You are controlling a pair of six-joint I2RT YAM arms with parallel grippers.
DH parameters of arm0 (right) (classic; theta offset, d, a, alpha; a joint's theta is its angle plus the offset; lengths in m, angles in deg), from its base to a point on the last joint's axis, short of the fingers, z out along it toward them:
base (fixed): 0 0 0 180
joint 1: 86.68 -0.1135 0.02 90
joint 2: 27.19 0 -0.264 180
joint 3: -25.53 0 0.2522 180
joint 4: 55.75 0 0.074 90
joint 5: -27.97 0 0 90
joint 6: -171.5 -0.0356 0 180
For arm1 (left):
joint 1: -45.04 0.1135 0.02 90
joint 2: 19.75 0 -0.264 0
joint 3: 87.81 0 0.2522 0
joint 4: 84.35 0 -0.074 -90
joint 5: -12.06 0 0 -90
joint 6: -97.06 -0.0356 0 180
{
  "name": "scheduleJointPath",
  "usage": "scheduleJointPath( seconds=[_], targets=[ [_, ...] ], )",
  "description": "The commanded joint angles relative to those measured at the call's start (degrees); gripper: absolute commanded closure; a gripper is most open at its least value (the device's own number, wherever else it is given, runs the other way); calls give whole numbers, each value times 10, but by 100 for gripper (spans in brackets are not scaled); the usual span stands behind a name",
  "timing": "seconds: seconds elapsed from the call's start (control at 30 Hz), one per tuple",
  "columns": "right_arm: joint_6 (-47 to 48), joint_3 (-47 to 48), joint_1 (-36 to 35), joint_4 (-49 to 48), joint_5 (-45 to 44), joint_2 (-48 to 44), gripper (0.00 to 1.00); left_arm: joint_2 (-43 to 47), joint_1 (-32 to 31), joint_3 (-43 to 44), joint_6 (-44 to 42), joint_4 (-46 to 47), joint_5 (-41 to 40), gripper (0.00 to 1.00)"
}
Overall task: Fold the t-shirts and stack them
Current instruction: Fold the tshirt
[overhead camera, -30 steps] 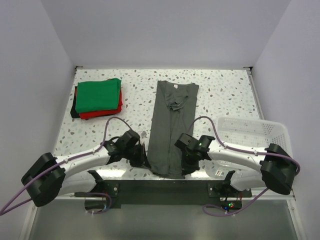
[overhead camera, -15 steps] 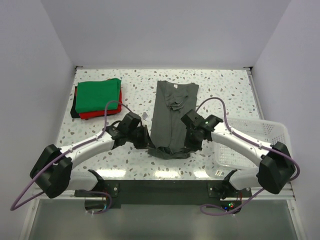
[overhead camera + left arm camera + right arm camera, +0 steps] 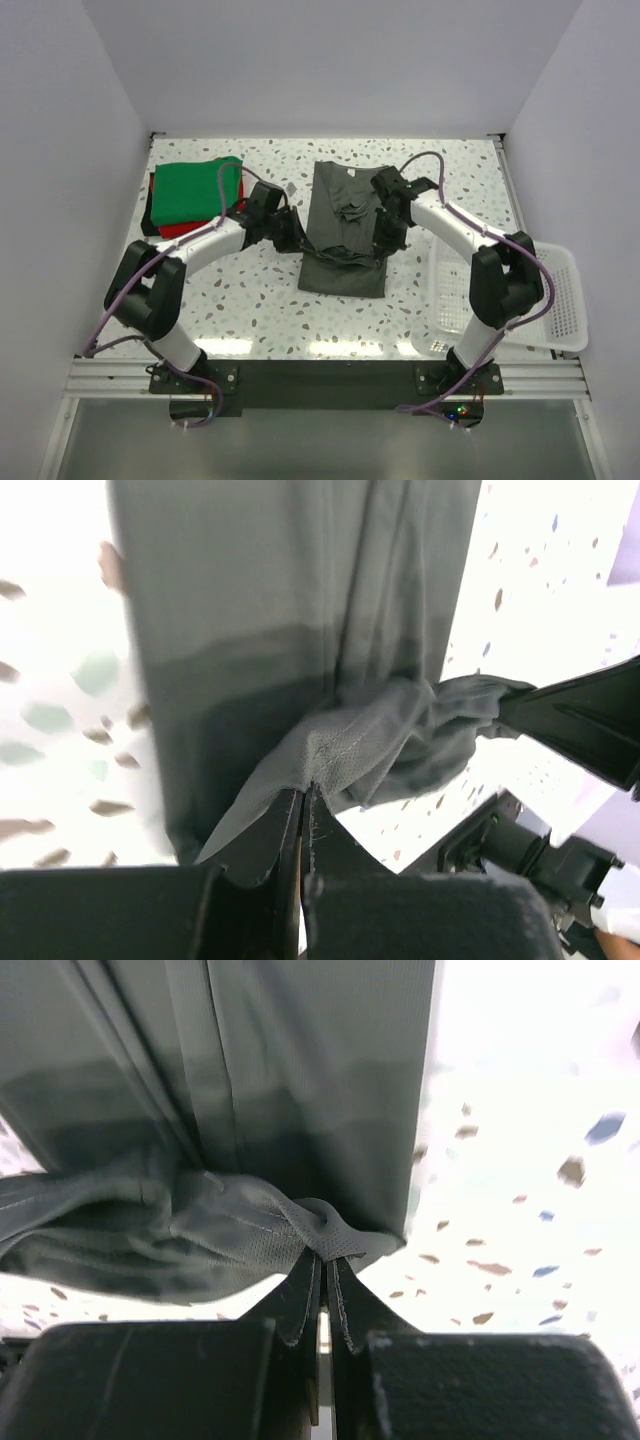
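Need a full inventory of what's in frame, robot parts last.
grey t-shirt: 1, dark charcoal, table centre, near end folded back over itself
green t-shirt: 1, bright green, folded, top of the stack at far left
red t-shirt: 1, red, folded, under the green t-shirt
dark cloth: 1, black edge only, at the stack's left side; cannot tell what it is
basket: 1, white plastic mesh, near right edge
table: 1, white with speckles
cables: 2, purple, one along each arm
left end effector: 1, black, shut on the grey t-shirt's hem, left side
right end effector: 1, black, shut on the same hem, right side
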Motion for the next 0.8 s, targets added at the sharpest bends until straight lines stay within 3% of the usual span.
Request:
scheduleJointPath(
  seconds=[0.0, 0.53, 0.6, 0.63, 0.67, 0.73, 0.77],
  targets=[
    [54, 62, 29, 19, 12, 40, 100, -36, 24, 57, -25, 26, 24, 100],
    [113, 261, 107, 50, 40, 225, 100, -206, 82, 223, -33, 25, 53, 100],
    [114, 277, 114, 56, 38, 237, 96, -214, 88, 235, -35, 23, 47, 76],
    [115, 299, 115, 60, 36, 246, 78, -214, 89, 238, -38, 22, 29, 64],
    [118, 311, 118, 69, 29, 249, 68, -208, 90, 245, -42, 18, 20, 48],
    [128, 346, 118, 74, 21, 252, 52, -200, 92, 252, -60, 12, -5, 43],
    [132, 355, 117, 75, 20, 247, 50, -190, 92, 253, -66, 9, -12, 42]
  ],
)
